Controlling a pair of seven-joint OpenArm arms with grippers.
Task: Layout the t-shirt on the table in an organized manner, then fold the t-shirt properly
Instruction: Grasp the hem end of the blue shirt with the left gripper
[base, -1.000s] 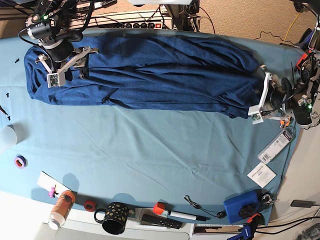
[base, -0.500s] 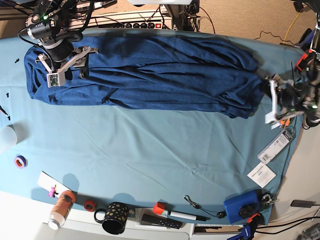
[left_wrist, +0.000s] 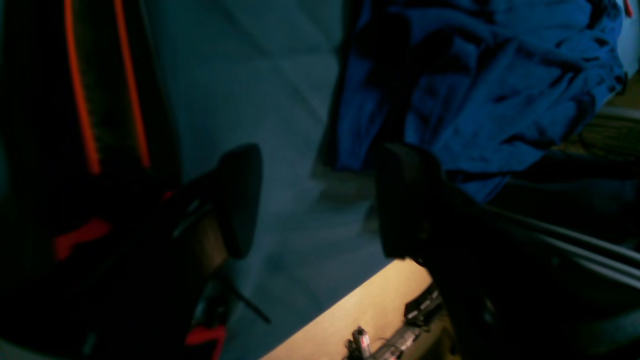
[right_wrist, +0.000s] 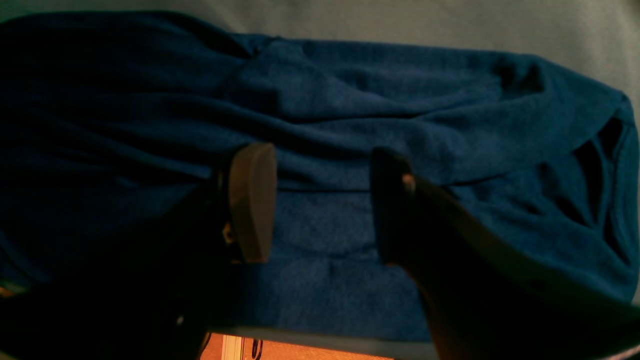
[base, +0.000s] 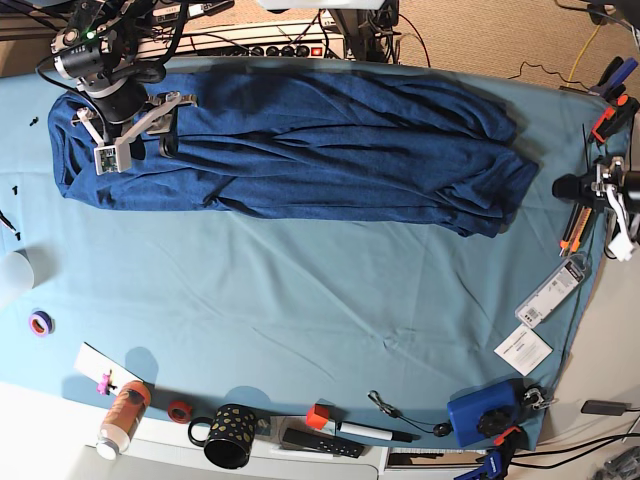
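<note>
Covered in light teal cloth, the bench (base: 300, 300), spanning nearly the whole base view; stretched along its far edge, the t-shirt (base: 300, 150), dark navy, bunched into a long rumpled band running side to side, with deep lengthwise folds.

Over one end of that band, the right tool (base: 128, 128), hanging above the fabric with jaws spread wide and nothing between them; in its wrist view, the two fingers (right_wrist: 252, 200) apart, with the navy cloth (right_wrist: 325, 225) lying loose beneath and between them, not pinched.

Off the opposite end, at the bench's side edge, the left tool (base: 612, 215), clear of the shirt, jaws likewise wide and holding nothing; in its wrist view, bare teal bench cloth (left_wrist: 300, 200) in the gap between the pads (left_wrist: 240, 200), with the shirt's crumpled end (left_wrist: 475, 90) lying beyond the tips, apart from them.

Along the near edge, a dotted black mug (base: 230, 435) and an orange bottle (base: 122, 415), well apart from the shirt.
</note>
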